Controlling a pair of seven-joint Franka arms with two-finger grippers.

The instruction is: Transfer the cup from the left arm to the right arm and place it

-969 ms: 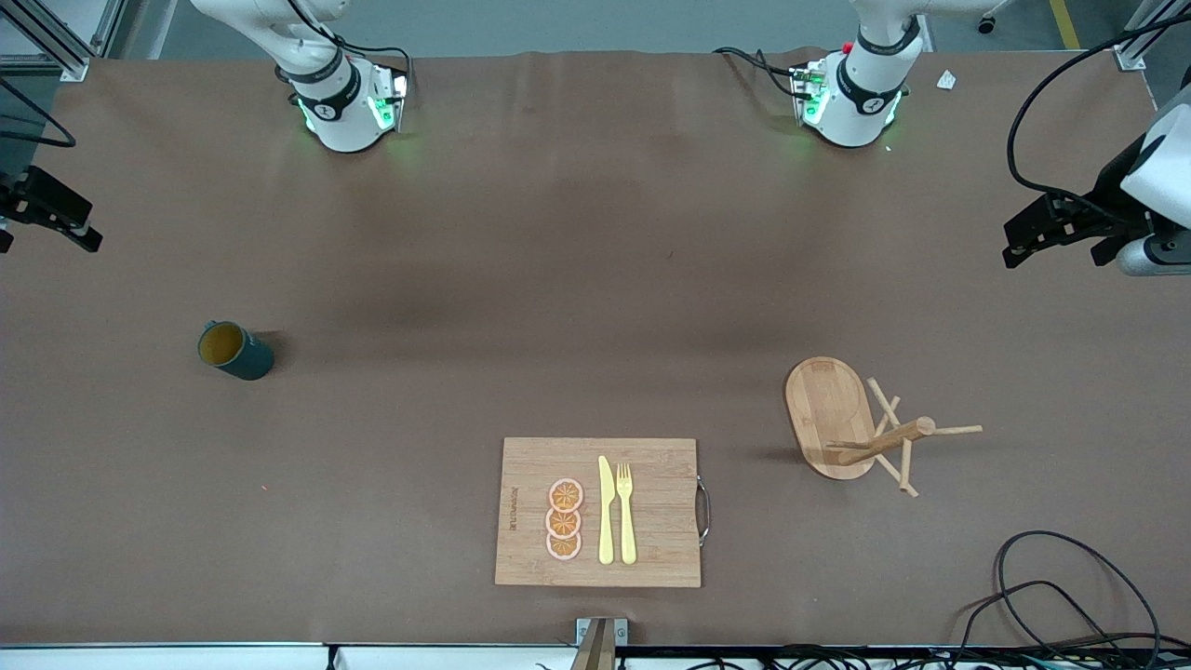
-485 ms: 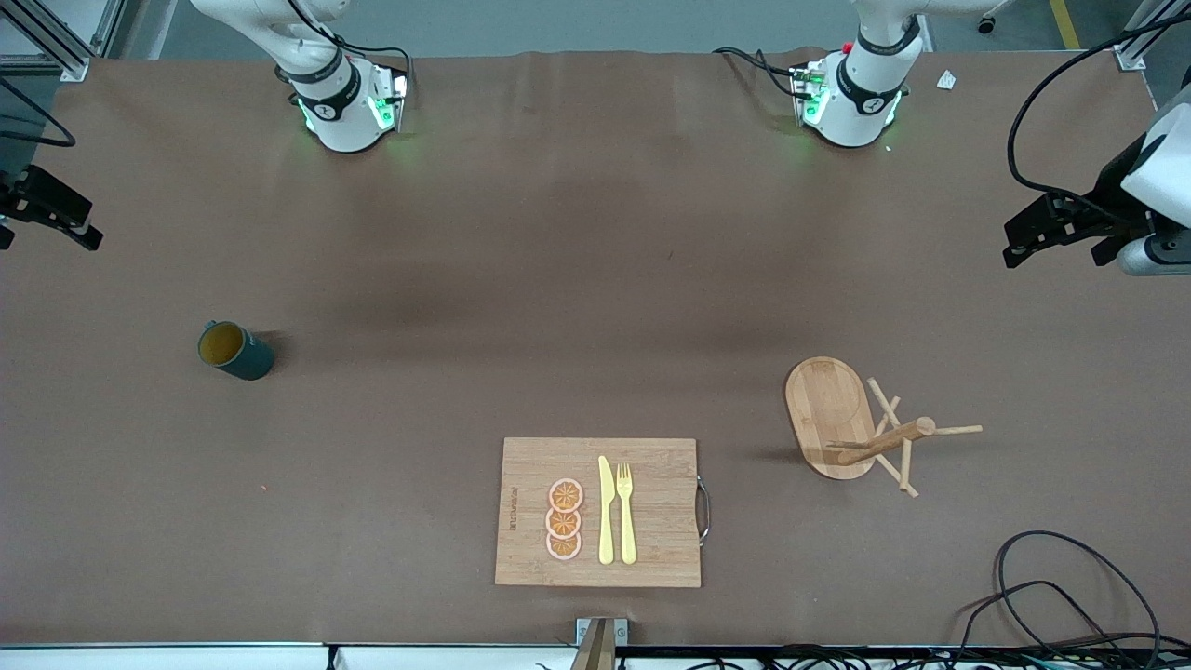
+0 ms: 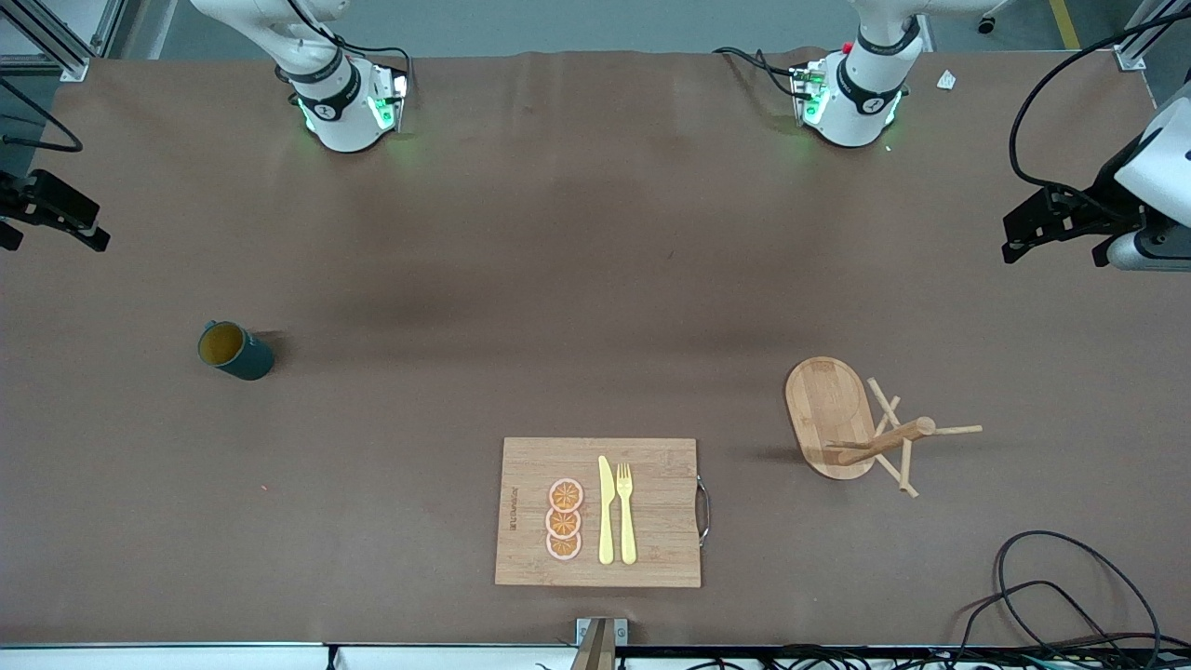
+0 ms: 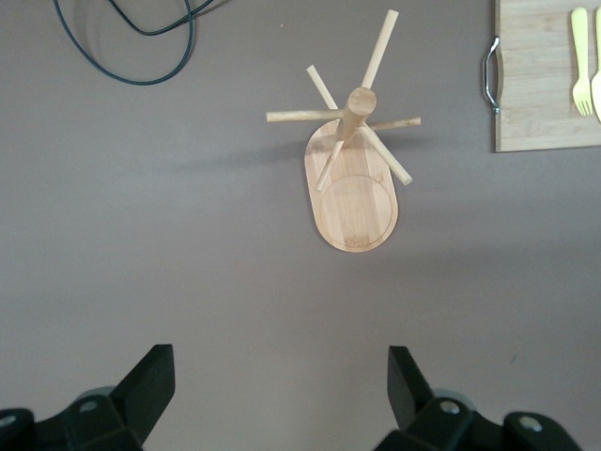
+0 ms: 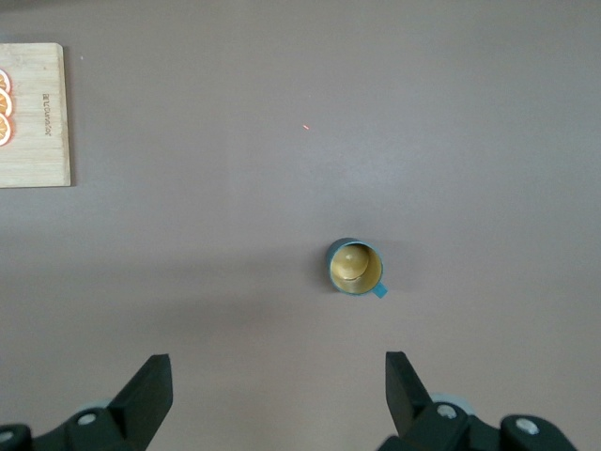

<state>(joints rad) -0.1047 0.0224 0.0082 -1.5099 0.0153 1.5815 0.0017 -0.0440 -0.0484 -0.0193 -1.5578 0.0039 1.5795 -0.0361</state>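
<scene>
One cup [image 3: 234,350] stands upright on the brown table [image 3: 577,279], well apart from the right gripper [image 5: 277,395] — wide open, empty, cut off at the picture's edge. The left gripper [image 4: 282,390], equally open and empty, hangs above the wooden mug tree [image 4: 352,164]. The grippers have barely shifted, the cup not at all — cables [image 3: 1061,596] trail at the table's edge.

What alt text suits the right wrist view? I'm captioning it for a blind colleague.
A dark teal cup with a yellow inside stands upright on the brown table, seen from above past the open right tool. A wooden cutting board shows at the picture's edge.
</scene>
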